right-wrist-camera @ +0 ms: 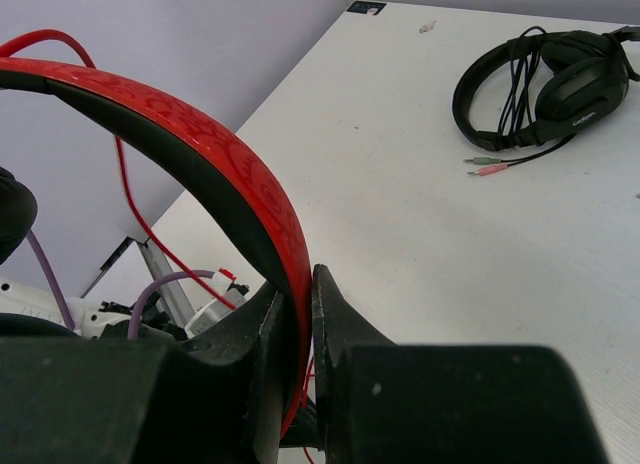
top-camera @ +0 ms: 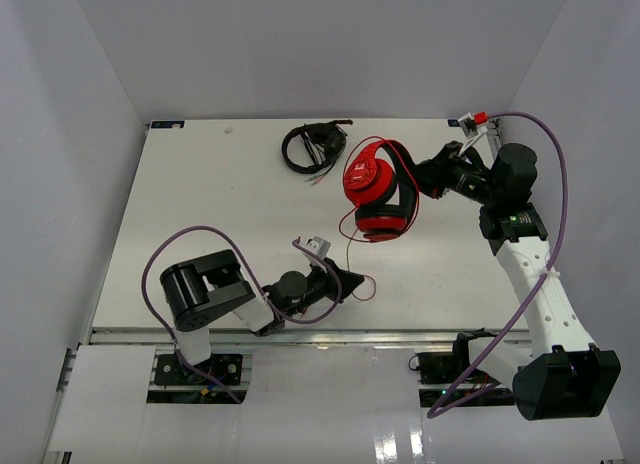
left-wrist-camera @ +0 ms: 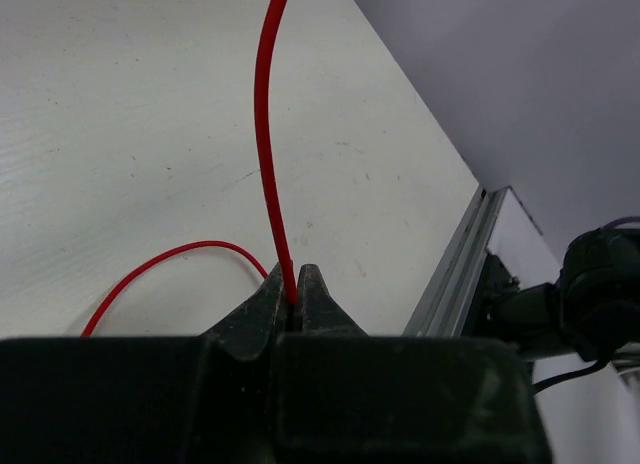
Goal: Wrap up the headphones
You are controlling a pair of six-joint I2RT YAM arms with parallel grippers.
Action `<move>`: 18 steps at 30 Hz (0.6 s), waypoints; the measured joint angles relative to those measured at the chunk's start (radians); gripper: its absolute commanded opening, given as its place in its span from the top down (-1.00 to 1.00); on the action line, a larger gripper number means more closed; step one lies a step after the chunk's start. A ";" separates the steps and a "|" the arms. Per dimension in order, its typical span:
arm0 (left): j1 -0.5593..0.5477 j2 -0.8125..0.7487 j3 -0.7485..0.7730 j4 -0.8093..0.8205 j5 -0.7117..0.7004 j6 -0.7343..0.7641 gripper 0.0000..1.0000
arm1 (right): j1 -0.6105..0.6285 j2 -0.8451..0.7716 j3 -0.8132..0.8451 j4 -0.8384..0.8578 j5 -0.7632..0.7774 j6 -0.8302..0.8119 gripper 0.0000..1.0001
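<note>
The red headphones [top-camera: 372,189] with black padding are held up at the table's back right. My right gripper [top-camera: 428,176] is shut on their red headband [right-wrist-camera: 230,169], which arcs up and to the left in the right wrist view. The thin red cable [top-camera: 350,246] runs from the earcups down toward the front. My left gripper [top-camera: 352,280] is shut on this cable [left-wrist-camera: 266,154] near the table's front edge; its jaws [left-wrist-camera: 291,289] pinch the cable, and a loop of it is just to the right of them.
Smaller black headphones [top-camera: 310,147] with a bundled cable lie at the back centre, also in the right wrist view [right-wrist-camera: 545,84]. The table's front rail [left-wrist-camera: 455,274] is close in front of my left gripper. White walls enclose the table.
</note>
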 measured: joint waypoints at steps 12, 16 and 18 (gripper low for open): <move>-0.106 -0.113 0.291 -0.450 -0.018 0.112 1.00 | 0.011 -0.003 0.003 -0.076 0.216 -0.022 0.85; -0.144 -0.138 0.438 -0.665 -0.019 0.162 1.00 | 0.020 -0.003 0.003 -0.086 0.326 -0.021 0.85; -0.163 -0.161 0.464 -0.756 -0.023 0.180 1.00 | 0.022 -0.005 0.001 -0.089 0.375 -0.028 0.85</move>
